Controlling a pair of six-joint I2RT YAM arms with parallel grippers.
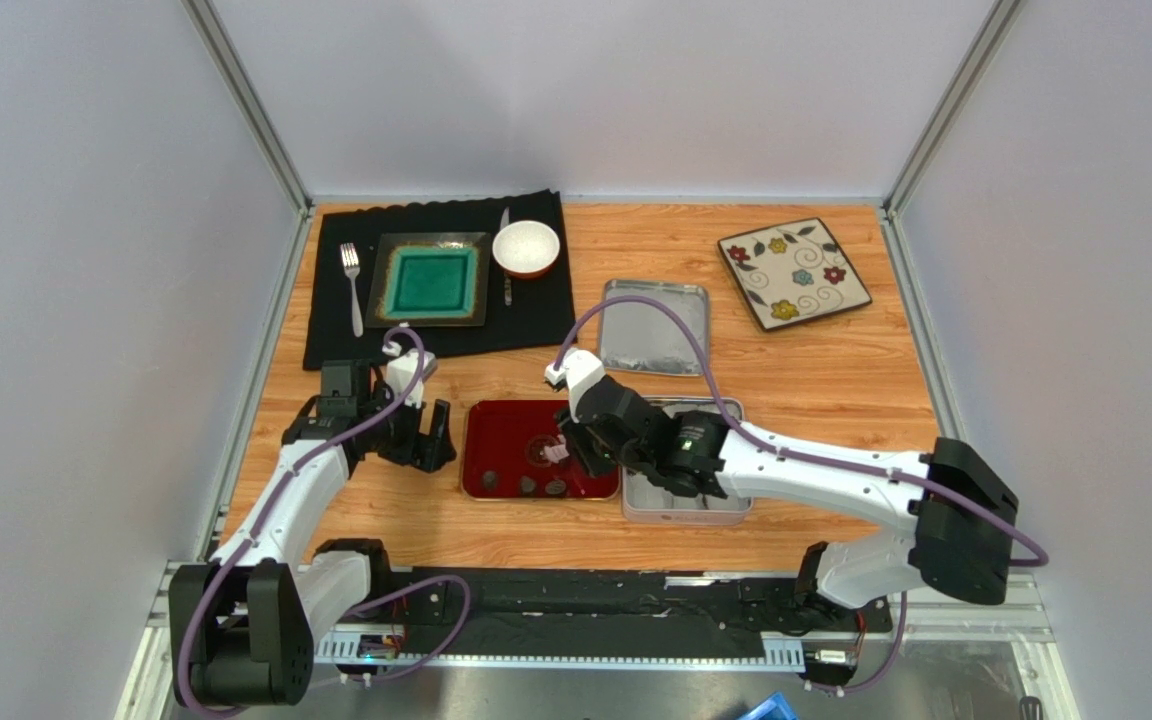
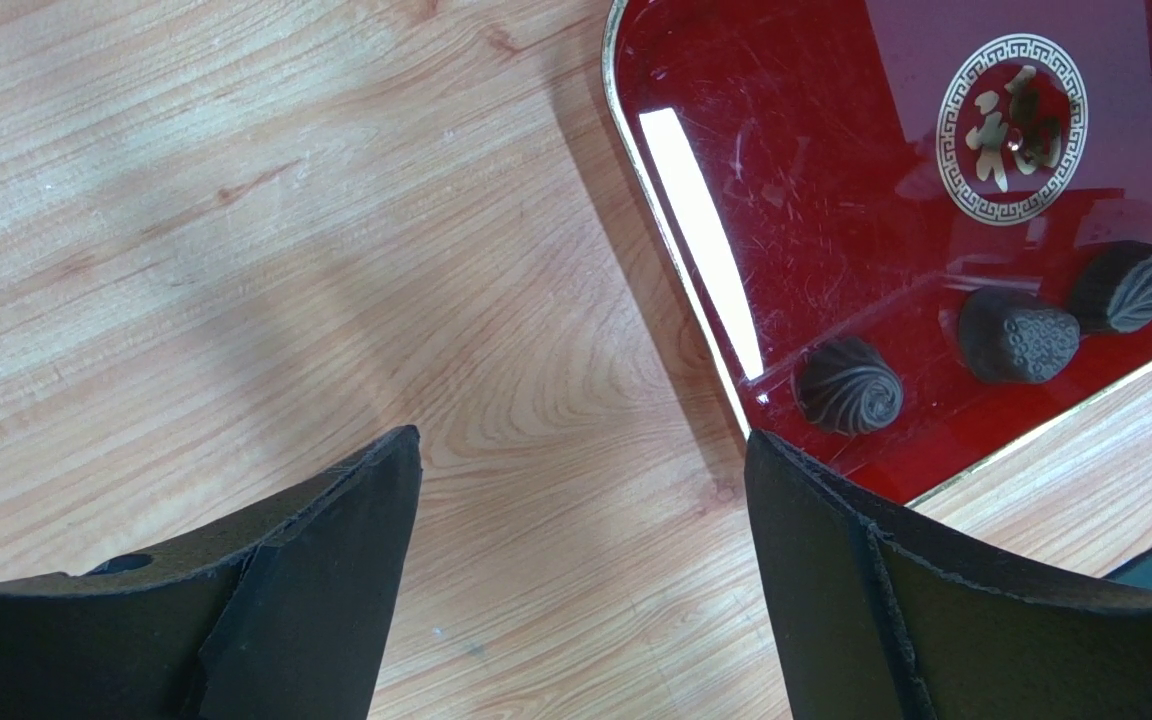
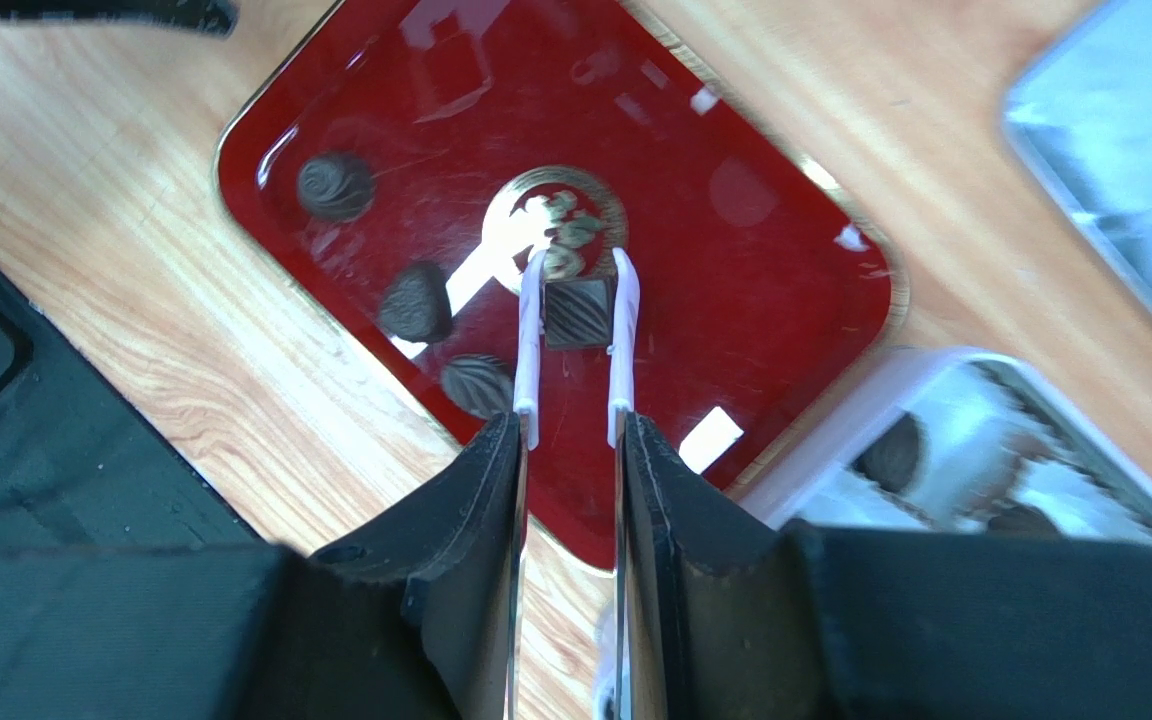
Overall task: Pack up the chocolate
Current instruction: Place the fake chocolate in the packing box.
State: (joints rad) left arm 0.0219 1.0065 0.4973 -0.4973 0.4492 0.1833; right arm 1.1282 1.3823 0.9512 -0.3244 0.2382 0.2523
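Note:
Three round pieces of chocolate lie along the near edge of the red tray. A square piece hangs above the tray near its gold emblem. My right gripper is shut on a pair of white-tipped tongs, and their tips grip both sides of the square piece. More chocolate lies in the open tin to the right of the tray. My left gripper hangs open over bare wood just left of the tray, holding nothing, with the round pieces ahead of it.
The tin's lid lies behind the tin. A black mat at the back left carries a green dish, a fork and a white bowl. A floral plate sits at the back right.

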